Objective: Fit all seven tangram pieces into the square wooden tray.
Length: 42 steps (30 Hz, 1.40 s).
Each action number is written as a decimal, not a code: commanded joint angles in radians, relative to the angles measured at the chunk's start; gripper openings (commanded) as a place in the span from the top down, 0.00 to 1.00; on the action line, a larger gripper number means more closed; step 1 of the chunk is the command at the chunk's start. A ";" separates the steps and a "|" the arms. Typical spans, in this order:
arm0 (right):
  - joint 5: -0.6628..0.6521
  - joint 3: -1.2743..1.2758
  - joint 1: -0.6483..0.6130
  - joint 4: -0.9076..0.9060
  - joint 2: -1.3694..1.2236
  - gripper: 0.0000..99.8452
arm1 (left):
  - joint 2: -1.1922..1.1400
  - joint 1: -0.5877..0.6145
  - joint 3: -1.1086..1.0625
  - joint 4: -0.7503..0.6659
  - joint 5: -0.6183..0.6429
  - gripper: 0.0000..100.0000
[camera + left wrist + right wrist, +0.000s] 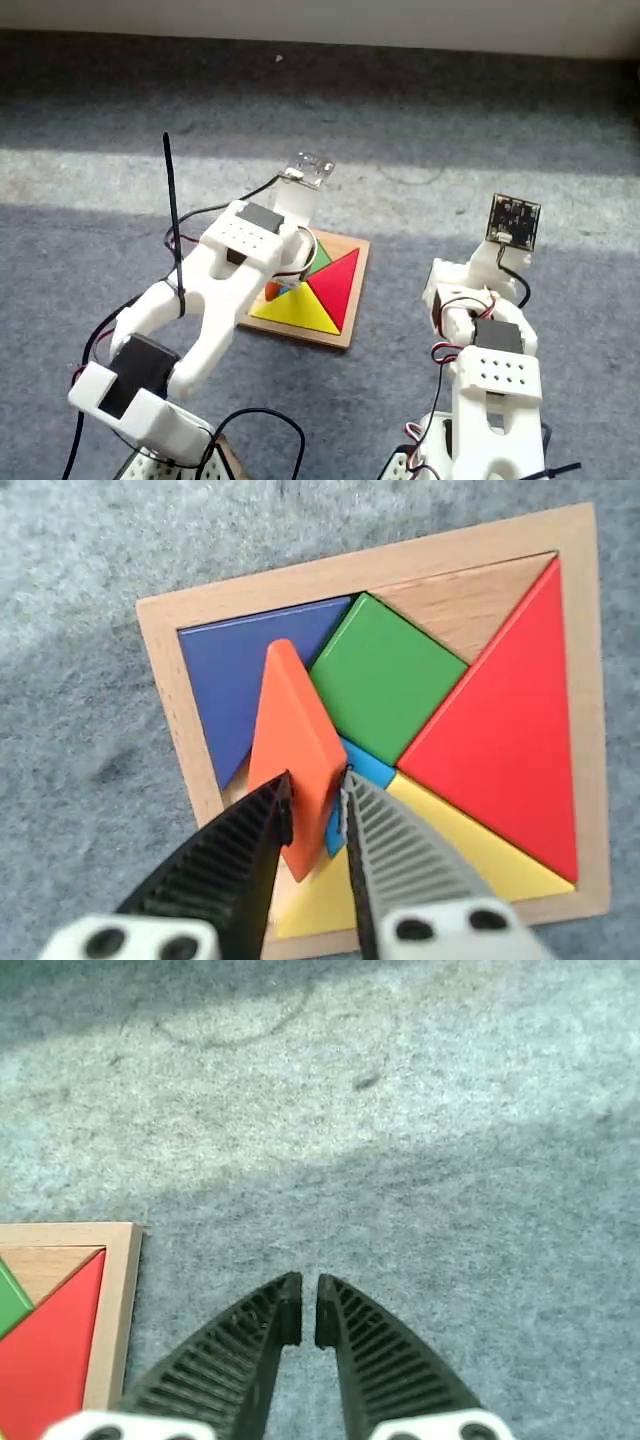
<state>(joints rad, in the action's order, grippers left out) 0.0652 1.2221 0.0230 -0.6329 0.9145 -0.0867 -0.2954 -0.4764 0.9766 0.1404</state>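
Holding the orange piece [290, 730] across its narrow width, the left gripper [315, 798] has its jaws clamped on the end of the piece nearest the wrist. The piece is over the wooden tray [160, 680], which lies flat on the tabletop between the two arms, under the left arm.

Controlling relation: the long axis of the orange piece runs straight out from the jaws toward the far rim of the tray. Its far tip overlaps the blue triangle [230, 670], and its side edge runs beside the green square [385, 675]. Whether the piece rests on the seated pieces or hangs just above them cannot be told.

Seated pieces: red triangle [510, 720], yellow triangle [480, 850], light blue piece [368, 768], plain wood triangle.

Open seat:
A sliver of bare wood along the tray rim between the blue and yellow triangles, mostly hidden under the orange piece. This is the likely seat.

The right gripper [308, 1305] is over bare tabletop just off the tray's side rim, jaws nearly together, holding nothing. The left arm is the nearer one.
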 commanded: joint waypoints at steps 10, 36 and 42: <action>-0.011 -0.005 -0.010 0.027 0.019 0.96 | -0.004 0.047 0.024 0.006 0.002 0.94; -0.011 -0.005 -0.010 0.027 0.019 0.96 | -0.015 0.070 0.077 0.038 0.072 0.80; -0.011 -0.005 -0.010 0.027 0.019 0.96 | 0.031 0.073 0.076 0.043 0.072 0.80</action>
<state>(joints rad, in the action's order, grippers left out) 0.0652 1.2221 0.0230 -0.6329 0.9145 -0.1051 -0.2355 -0.4381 1.0365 0.2079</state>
